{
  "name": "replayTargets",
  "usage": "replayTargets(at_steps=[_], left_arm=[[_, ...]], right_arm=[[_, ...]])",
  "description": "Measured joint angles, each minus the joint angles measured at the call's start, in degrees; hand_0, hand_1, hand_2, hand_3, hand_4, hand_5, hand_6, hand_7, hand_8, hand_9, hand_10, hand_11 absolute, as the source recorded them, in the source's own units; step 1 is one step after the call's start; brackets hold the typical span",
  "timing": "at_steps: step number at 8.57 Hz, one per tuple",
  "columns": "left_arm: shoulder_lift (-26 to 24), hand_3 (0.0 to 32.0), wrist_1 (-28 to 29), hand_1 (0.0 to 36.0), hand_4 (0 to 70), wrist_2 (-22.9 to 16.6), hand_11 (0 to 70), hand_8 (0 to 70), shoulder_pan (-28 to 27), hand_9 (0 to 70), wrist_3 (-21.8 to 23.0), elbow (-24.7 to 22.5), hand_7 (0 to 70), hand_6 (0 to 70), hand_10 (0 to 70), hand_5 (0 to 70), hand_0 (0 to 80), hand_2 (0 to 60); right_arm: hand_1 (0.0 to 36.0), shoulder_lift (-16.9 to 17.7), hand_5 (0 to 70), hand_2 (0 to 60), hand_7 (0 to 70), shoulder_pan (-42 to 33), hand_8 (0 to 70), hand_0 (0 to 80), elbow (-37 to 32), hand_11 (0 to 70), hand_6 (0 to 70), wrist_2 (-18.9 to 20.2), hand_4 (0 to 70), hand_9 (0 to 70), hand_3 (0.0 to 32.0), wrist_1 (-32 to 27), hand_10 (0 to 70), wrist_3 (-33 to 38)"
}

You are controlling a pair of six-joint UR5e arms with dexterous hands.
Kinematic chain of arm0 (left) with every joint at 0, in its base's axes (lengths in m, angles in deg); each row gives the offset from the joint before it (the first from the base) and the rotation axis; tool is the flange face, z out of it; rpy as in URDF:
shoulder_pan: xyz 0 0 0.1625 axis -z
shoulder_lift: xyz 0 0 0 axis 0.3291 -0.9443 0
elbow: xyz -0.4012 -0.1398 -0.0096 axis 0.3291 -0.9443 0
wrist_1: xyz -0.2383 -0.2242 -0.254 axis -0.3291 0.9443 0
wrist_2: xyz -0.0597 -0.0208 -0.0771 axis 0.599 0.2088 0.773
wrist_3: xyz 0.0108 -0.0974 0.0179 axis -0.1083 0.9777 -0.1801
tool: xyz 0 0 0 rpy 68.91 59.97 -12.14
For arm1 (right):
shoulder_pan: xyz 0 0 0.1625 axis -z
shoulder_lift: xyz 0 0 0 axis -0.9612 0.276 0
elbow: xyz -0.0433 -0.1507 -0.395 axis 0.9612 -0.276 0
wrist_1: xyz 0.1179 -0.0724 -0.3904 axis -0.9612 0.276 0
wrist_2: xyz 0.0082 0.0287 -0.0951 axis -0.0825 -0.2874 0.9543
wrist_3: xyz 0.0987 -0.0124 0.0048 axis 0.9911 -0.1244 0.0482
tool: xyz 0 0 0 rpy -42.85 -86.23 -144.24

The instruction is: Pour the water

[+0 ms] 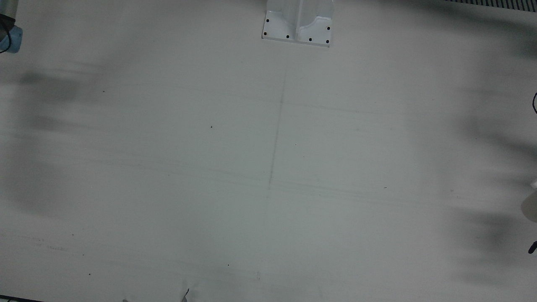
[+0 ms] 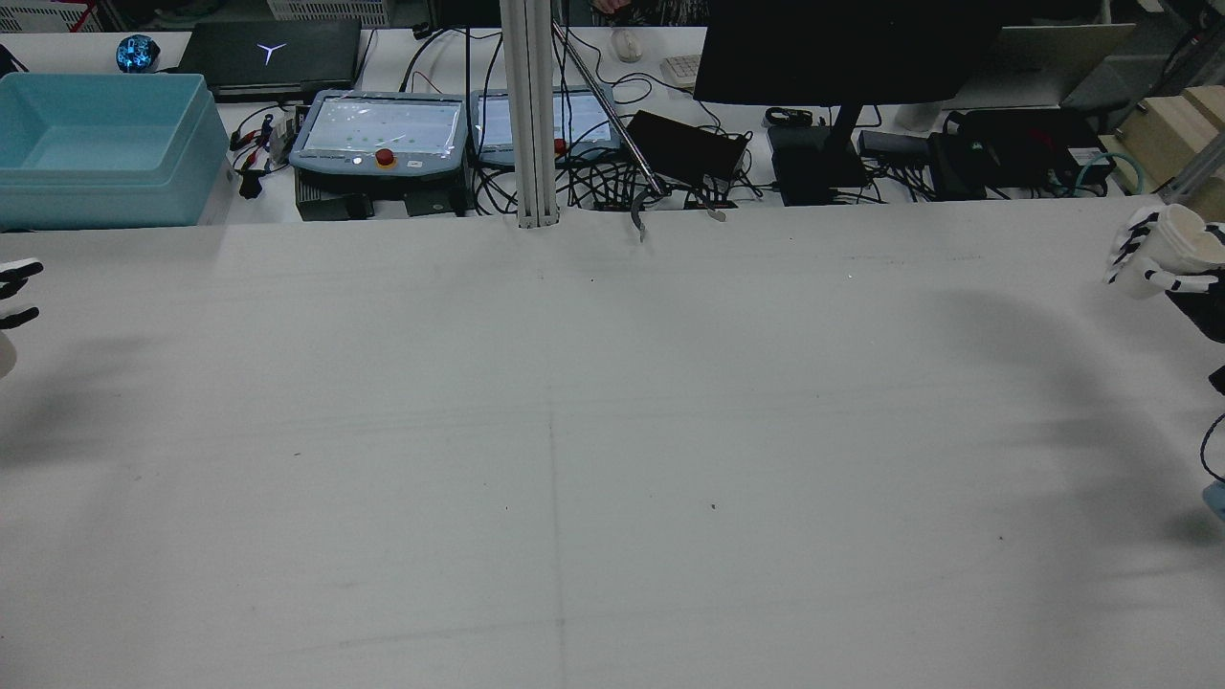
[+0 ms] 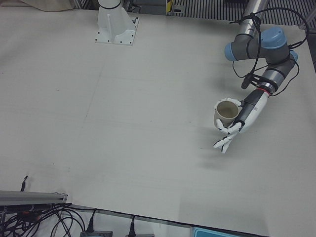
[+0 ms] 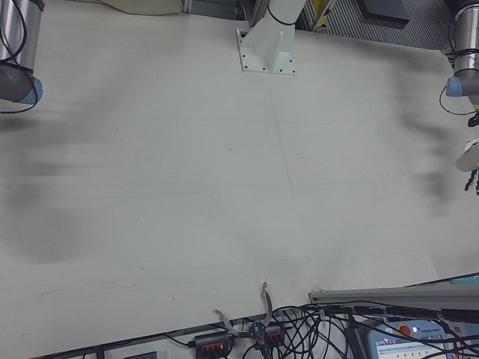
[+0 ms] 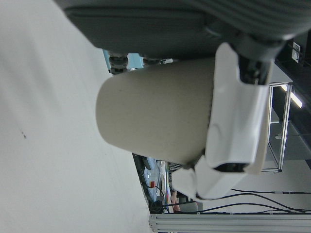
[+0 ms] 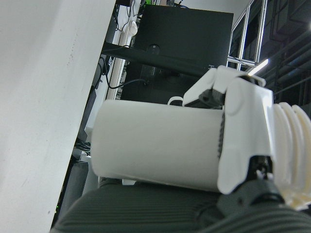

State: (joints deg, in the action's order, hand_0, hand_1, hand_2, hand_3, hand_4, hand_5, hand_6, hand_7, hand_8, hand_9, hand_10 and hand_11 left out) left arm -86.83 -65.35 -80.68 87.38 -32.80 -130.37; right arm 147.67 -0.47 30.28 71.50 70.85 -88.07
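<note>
My left hand (image 3: 237, 126) is shut on a beige paper cup (image 3: 226, 112), held upright above the table with its mouth up. The left hand view shows the cup (image 5: 155, 116) close up with white fingers (image 5: 238, 111) wrapped over it. In the rear view only fingertips of this hand (image 2: 14, 287) show at the left edge. My right hand (image 2: 1148, 258) is shut on a white paper cup (image 2: 1182, 239) at the far right edge, above the table. The right hand view shows that cup (image 6: 155, 150) with fingers (image 6: 243, 141) around it. The two hands are far apart.
The white table (image 2: 574, 431) spreads between the hands. A white post base (image 1: 298, 25) is bolted at the robot's side. Beyond the far edge are teach pendants (image 2: 378, 134), a blue bin (image 2: 96, 144), a monitor (image 2: 842, 48) and cables.
</note>
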Motion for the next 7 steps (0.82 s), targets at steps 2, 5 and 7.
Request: replayTargets(at_steps=[2, 5, 7], left_arm=[[0.6, 0.0, 4.1, 34.7, 33.3, 4.6, 8.6, 1.2, -0.3, 1.1, -2.1, 4.1, 12.5, 8.5, 4.2, 70.0, 60.7, 55.0], [0.6, 0.0, 11.0, 31.6, 33.9, 6.8, 8.5, 1.4, -1.8, 1.1, -6.5, 12.1, 12.6, 8.7, 4.4, 70.0, 57.5, 51.6], [0.3, 0.0, 12.3, 22.6, 31.0, 8.3, 5.7, 0.8, -3.8, 1.0, -7.3, 15.2, 12.1, 8.8, 2.8, 69.9, 53.5, 28.6]], right_arm=[[0.7, -0.1, 0.0, 0.0, 0.7, 0.3, 0.0, 40.1, -0.4, 0.0, 1.4, -0.6, 1.2, 0.0, 6.4, -0.4, 0.0, 0.0], [1.8, 0.6, 3.2, 0.0, 3.5, -0.1, 0.0, 39.6, 2.9, 0.0, 1.6, -0.3, 3.9, 0.0, 7.8, -0.1, 0.0, 0.4], [3.0, 0.9, 7.1, 0.0, 5.5, -0.2, 0.0, 40.1, 5.7, 0.0, 2.4, -0.2, 7.3, 0.0, 7.0, 0.7, 0.0, 0.5]])
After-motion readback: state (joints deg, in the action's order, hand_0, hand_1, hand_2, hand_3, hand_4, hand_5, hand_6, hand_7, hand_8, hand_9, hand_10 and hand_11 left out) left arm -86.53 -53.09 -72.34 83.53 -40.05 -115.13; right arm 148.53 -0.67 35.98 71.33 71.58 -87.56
